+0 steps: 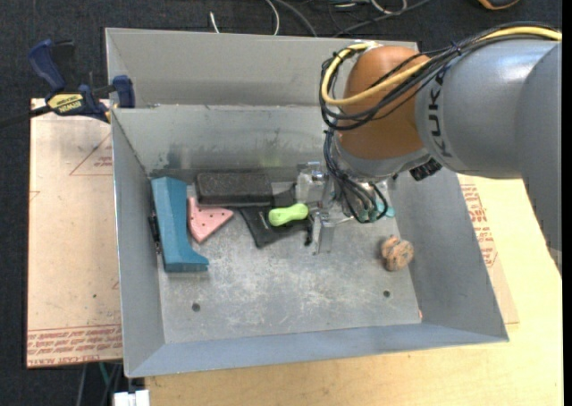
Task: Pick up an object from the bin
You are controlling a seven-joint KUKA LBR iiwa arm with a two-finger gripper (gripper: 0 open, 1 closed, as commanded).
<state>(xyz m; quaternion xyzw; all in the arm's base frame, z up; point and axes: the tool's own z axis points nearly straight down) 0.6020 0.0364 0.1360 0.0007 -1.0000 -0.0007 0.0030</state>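
The claw [316,232] sits low; whether it is wide or narrow cannot be told. Just left of it lies a green handle [288,215] on a black piece [259,231]; claw-to-handle contact is unclear.

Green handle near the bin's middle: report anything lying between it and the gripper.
Nothing visible does. The gripper hangs at the right end of the green handle; the dark block lies behind the handle, not between them.
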